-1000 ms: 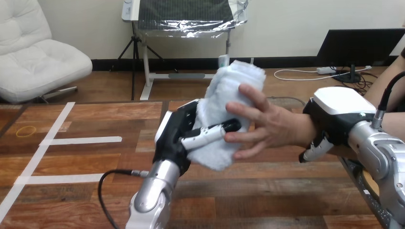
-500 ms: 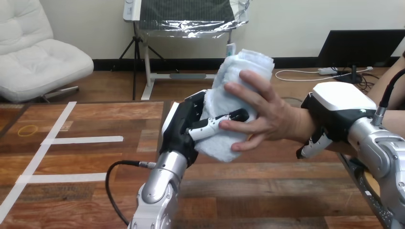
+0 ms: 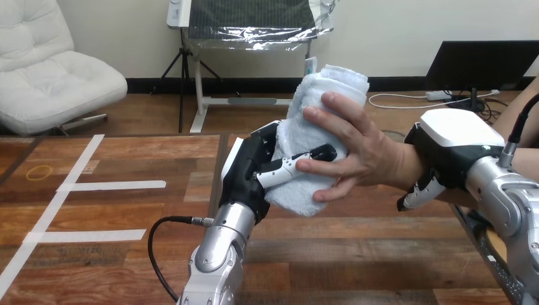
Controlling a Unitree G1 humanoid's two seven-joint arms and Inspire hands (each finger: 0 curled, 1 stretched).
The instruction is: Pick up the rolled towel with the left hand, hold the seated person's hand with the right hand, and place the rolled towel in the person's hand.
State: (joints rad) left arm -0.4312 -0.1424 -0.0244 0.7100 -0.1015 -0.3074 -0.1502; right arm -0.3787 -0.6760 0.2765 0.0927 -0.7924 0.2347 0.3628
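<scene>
The right hand [image 3: 452, 151] fingers curl round the person's wrist [image 3: 403, 166]; the left hand [image 3: 251, 175] fingers clamp the white rolled terry towel [image 3: 300, 190] beneath the person's hand [image 3: 362, 152]; release apparently remains.

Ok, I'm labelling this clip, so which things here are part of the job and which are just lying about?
In the job: rolled towel; left hand curled round it; person's hand on it; right hand round the person's wrist.
Lying about: white tape strips; yellow ring, both on the table.
</scene>
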